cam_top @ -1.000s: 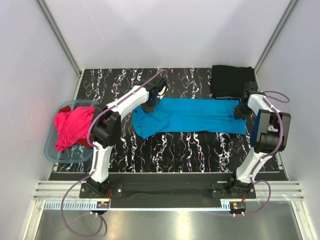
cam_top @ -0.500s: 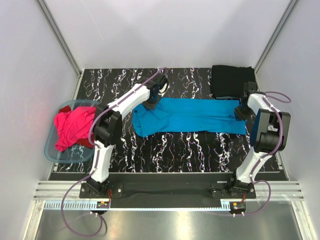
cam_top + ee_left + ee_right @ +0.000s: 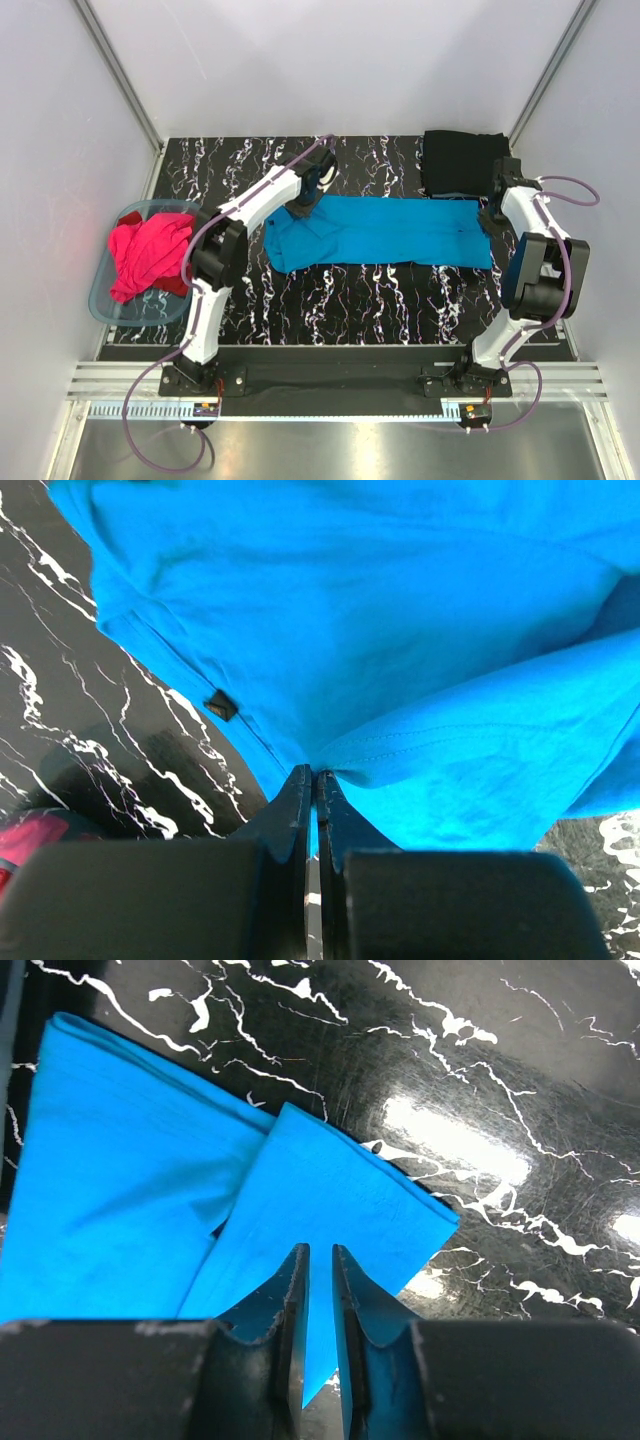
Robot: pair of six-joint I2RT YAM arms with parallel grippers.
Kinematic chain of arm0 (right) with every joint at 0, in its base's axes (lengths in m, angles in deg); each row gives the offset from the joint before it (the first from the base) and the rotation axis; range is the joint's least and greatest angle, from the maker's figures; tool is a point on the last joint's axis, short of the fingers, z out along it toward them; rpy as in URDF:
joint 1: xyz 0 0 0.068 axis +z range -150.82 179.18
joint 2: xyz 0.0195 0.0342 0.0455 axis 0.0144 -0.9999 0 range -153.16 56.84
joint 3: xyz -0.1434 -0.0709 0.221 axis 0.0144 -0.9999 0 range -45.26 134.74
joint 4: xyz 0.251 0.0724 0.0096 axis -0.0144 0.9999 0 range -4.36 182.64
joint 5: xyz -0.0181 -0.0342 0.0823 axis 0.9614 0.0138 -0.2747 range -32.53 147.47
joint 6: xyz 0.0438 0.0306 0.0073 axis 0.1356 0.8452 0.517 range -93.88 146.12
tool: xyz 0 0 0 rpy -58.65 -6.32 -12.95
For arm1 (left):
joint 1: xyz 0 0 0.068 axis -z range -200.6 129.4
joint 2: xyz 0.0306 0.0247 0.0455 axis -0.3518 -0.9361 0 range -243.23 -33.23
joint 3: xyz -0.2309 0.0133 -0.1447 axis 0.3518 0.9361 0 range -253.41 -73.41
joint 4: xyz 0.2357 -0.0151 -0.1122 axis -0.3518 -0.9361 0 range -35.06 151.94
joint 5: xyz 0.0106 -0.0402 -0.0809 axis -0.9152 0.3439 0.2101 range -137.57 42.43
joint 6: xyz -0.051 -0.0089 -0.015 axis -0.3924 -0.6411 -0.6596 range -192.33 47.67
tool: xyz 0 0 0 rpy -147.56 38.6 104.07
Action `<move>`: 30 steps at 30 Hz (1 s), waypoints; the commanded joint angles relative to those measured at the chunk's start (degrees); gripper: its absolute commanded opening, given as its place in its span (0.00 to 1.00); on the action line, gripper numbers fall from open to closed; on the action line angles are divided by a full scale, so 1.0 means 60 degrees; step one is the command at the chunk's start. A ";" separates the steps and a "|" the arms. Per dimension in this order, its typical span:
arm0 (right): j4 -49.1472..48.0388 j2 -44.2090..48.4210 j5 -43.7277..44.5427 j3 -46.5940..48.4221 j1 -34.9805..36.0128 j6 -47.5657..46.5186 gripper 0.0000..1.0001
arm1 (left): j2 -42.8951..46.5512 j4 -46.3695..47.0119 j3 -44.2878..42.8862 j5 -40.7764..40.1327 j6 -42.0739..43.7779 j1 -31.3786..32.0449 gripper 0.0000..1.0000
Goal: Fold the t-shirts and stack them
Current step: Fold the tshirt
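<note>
Pinching left end of crosswise shirt with left pincer; poising right pincer, narrowly parted, at right end.

Both arms are the same build. The left arm and right arm have white link shells between bulky black joint housings. I note a blue panel on the side of one right-arm housing. Thin purple cables run along each arm and loop out past the black base plates at the table's near edge. The left gripper and right gripper have matte black fingers that taper to thin tips from blocky black bodies. The right body looks faintly scuffed.
</note>
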 commanded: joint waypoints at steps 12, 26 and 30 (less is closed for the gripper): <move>-0.0651 -0.0627 -0.0500 -0.0679 0.0058 0.0285 0.20 | -0.0716 -0.0014 -0.1564 -0.0205 0.0405 -0.0197 0.00; -0.0813 -0.0643 -0.0515 -0.0665 0.0058 0.0095 0.19 | -0.0922 0.1450 -0.1830 -0.0292 0.1795 -0.0007 0.00; -0.0827 -0.0584 -0.0603 -0.0592 0.0058 0.0109 0.19 | -0.0673 0.2475 -0.1274 -0.0569 0.2513 0.0329 0.00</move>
